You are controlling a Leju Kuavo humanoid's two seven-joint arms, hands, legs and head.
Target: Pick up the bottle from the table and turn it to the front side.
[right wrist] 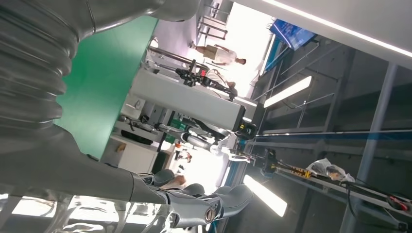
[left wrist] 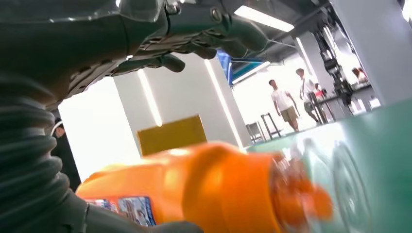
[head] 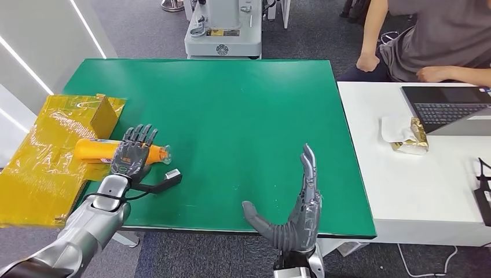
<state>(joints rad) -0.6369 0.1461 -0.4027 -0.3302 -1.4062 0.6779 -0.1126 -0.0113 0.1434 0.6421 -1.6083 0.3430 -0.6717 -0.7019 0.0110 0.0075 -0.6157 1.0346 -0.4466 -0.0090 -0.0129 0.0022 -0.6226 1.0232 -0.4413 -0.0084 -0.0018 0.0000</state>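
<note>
Left of frame, we see the orange bottle (head: 95,150) lying on its side at the green table (head: 243,116) edge. Our left hand (head: 132,152) lies over it, fingers spread; grip unclear. Lower centre, our right hand (head: 295,208) stands open, holding nothing.
</note>
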